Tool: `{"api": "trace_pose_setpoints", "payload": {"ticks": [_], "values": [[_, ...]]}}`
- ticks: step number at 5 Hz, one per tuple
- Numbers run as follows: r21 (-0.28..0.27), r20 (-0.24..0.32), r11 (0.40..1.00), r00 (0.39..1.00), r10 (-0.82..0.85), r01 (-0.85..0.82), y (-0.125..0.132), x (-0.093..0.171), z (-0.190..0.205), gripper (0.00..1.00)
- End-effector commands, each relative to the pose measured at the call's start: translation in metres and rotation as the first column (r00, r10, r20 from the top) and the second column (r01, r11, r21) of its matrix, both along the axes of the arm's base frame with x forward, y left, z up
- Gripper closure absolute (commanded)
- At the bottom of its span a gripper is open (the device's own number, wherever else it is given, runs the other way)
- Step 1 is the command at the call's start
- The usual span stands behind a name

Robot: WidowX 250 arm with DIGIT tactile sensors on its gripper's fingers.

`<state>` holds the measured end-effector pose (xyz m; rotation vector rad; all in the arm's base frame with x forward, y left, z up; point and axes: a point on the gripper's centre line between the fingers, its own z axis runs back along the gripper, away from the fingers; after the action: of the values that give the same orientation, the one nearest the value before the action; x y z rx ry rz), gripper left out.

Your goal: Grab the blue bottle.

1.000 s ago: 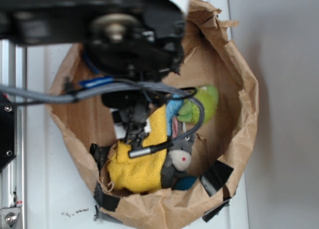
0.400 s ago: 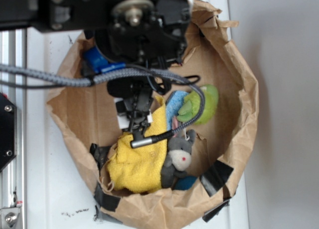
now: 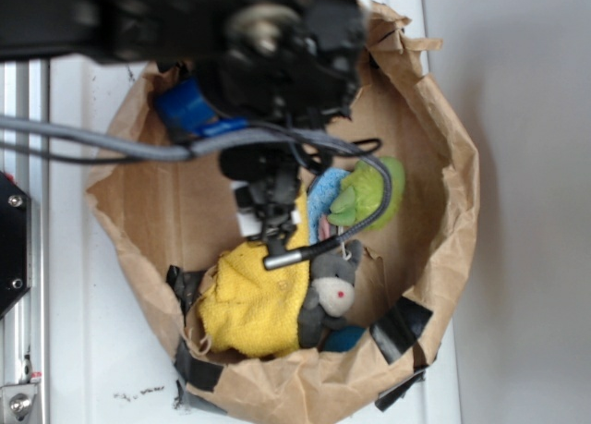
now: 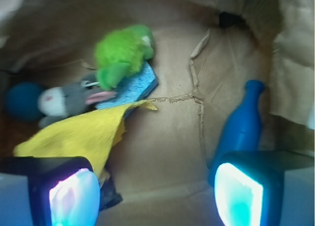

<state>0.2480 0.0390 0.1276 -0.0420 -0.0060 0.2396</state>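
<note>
The blue bottle (image 4: 242, 123) stands at the right of the wrist view, with its narrow neck pointing up and its base hidden behind my right finger. My gripper (image 4: 157, 196) is open, with only bare brown paper between its fingers, and the bottle lies just outside the right finger (image 4: 238, 194). In the exterior view, part of the blue bottle (image 3: 187, 108) shows at the upper left inside the bag, mostly covered by the arm. The gripper (image 3: 270, 228) hangs over the middle of the bag.
A brown paper bag (image 3: 443, 156) walls in everything. A yellow cloth (image 3: 245, 304), grey plush mouse (image 3: 332, 290), green plush (image 3: 369, 191), light blue sponge (image 4: 132, 87) and dark teal ball (image 4: 22, 100) lie inside. A grey cable (image 3: 92, 142) crosses above.
The arm has shifted right and slightly up in the exterior view, which uncovers more of the blue bottle at the upper left. The toys and cloth have not moved.
</note>
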Motion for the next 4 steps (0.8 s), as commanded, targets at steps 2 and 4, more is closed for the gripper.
{"api": "trace_pose_setpoints", "payload": {"ticks": [2,4], "values": [[0.011,-0.023,0.993,0.993,0.117,-0.117,0.027,0.005,-0.027,0.0],[0.083,-0.043,0.987,0.989,0.141,-0.137,0.043,0.005,-0.04,0.0]]}}
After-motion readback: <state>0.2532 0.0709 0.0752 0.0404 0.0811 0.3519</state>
